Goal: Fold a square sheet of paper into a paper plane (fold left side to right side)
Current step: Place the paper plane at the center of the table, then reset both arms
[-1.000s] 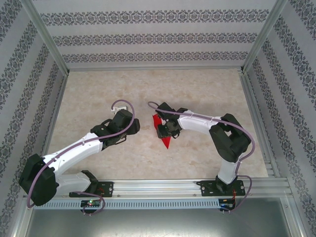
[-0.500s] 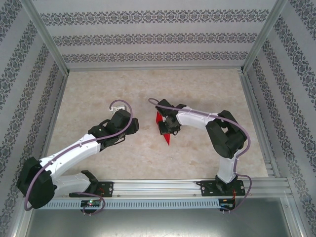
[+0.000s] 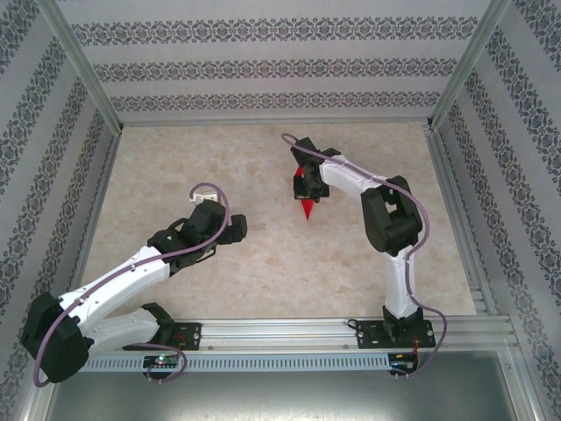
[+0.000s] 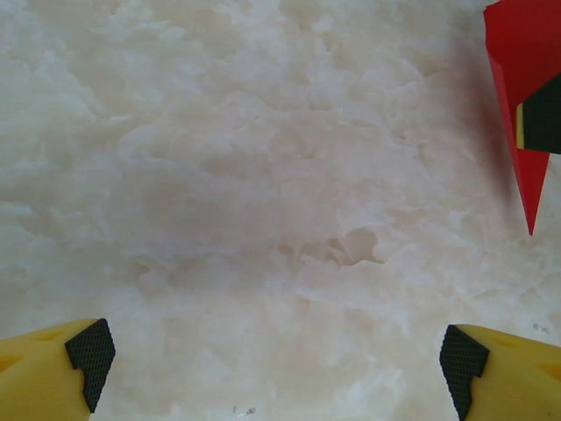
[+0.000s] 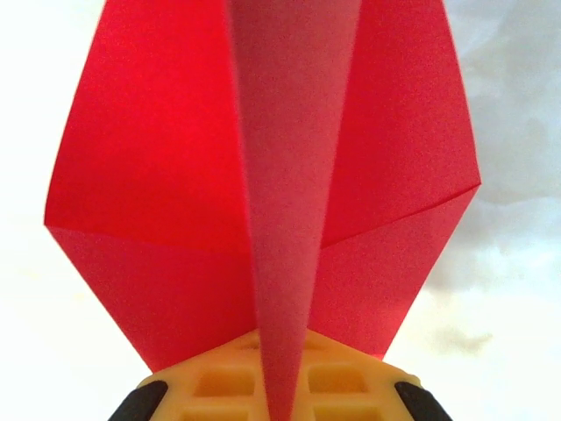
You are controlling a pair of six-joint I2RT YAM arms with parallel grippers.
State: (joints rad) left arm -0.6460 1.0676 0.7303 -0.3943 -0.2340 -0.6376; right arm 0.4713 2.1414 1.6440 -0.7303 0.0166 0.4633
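Paper plane (image 5: 289, 219) pinched in right pincer (image 5: 280, 402); left pincer (image 4: 276, 355) spread wide.

The left arm (image 3: 123, 281) is bent low, and the left gripper (image 4: 276, 351) is opened wide. The right arm (image 3: 386, 219) is stretched far forward, and the right gripper (image 5: 280, 399) is pinched on the plane (image 5: 158, 175).

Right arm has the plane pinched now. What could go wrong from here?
1. The right jaws pinch only the centre ridge of the paper plane; it could slip or crumple.
2. Its flaps splay unheld on both sides; creases may spring open.
3. The left jaws stand wide open, away from it: no backup.
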